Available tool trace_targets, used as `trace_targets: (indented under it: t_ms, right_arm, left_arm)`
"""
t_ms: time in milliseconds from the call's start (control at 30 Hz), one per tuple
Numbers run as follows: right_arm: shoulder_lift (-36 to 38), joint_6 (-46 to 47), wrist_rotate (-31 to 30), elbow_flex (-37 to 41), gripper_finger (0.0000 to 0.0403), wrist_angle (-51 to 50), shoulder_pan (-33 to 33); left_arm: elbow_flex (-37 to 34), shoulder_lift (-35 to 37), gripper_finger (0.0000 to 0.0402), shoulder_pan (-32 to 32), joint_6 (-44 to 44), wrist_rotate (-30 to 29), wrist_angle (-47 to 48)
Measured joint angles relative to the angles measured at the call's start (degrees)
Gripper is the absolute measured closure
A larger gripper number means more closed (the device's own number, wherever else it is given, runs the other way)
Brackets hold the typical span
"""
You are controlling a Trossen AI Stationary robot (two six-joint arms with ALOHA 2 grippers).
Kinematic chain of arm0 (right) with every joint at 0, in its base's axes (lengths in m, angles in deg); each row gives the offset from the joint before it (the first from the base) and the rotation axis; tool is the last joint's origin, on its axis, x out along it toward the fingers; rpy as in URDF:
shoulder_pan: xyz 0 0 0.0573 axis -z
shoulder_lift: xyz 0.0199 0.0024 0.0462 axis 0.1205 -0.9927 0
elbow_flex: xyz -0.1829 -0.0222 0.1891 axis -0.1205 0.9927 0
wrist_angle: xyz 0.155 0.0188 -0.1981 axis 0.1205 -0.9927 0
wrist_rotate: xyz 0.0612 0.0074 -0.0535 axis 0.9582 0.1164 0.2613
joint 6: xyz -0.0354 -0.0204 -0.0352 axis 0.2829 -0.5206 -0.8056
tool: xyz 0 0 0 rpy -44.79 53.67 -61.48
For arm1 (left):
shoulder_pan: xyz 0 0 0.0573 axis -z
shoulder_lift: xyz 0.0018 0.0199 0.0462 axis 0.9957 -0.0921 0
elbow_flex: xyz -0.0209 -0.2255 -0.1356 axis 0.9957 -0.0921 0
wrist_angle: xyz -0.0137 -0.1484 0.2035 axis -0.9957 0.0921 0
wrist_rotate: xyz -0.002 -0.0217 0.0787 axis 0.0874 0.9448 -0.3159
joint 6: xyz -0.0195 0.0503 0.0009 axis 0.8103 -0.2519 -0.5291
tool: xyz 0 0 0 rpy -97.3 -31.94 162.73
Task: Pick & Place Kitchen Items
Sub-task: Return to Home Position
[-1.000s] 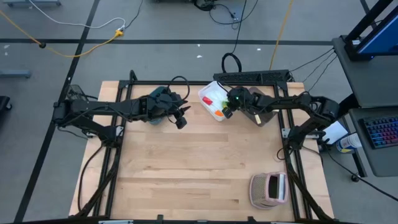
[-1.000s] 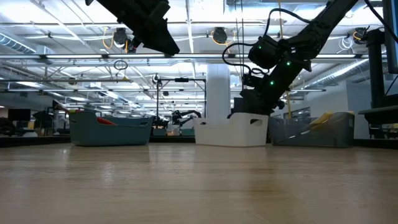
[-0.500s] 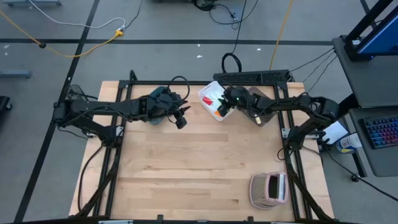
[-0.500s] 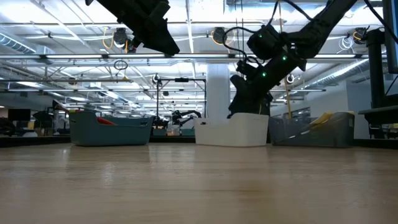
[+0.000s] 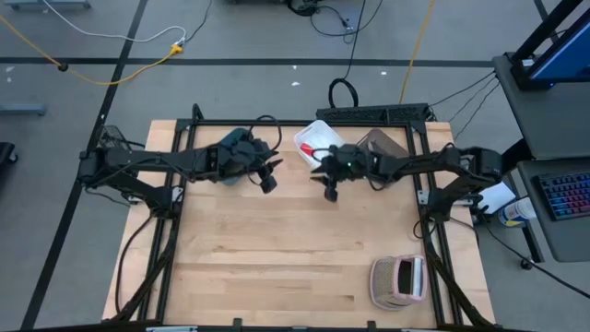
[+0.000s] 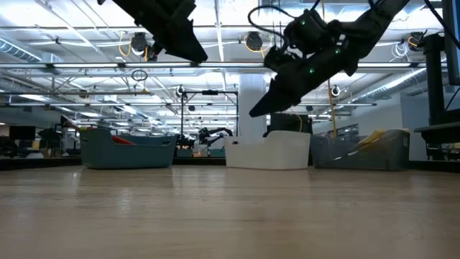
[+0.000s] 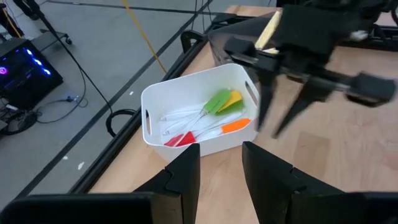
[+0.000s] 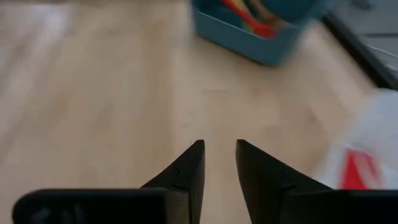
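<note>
The white bin (image 5: 312,140) stands near the table's far edge and holds green, yellow, orange and red spatulas (image 7: 217,112) on clear sticks. The teal bin (image 5: 232,148) to its left holds red and green utensils (image 8: 252,14). My left gripper (image 5: 268,180) hangs open and empty beside the teal bin; in its wrist view (image 7: 221,163) it faces the white bin. My right gripper (image 5: 329,191) hovers open and empty above bare wood just near of the white bin, and points at the teal bin (image 8: 219,152). In the low view it is high above the table (image 6: 253,112).
A brown bin (image 5: 385,143) stands to the right of the white bin, with pale utensils (image 6: 374,137) showing in it. A pink-grey striped object (image 5: 398,281) lies near the table's near right corner. Bare wood (image 5: 277,249) fills the table's middle and near side.
My right gripper has risen out of the white bin and swung toward the table's near-left, off the bin and over bare wood. It has tipped from pointing steeply down to a shallower slant.
</note>
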Motion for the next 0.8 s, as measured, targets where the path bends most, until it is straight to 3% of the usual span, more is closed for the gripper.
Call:
trace_targets:
  t_ms: [100,333,567,667,800]
  right_arm:
    - [0.9,-0.4,3.3,0.0,0.0323,-0.3,-2.4]
    - [9.3,-0.2,3.8,2.4,0.0335,-2.0,-7.5]
    - [24.3,1.1,3.8,10.0,0.034,-1.1,-12.3]
    - [31.4,1.2,6.7,13.8,0.0338,-0.7,-14.5]
    - [40.2,2.1,11.9,19.5,0.0337,-0.6,-16.9]
  left_arm:
    - [0.0,0.0,0.0279,0.6,0.7,0.0,0.2]
    - [0.2,3.5,0.0279,3.4,1.1,0.0,1.2]
    - [0.0,12.3,0.0279,6.2,2.1,0.0,9.3]
    - [0.0,16.1,0.0279,7.5,3.1,0.2,13.0]
    - [0.0,21.2,0.0279,9.4,-4.9,0.2,16.8]
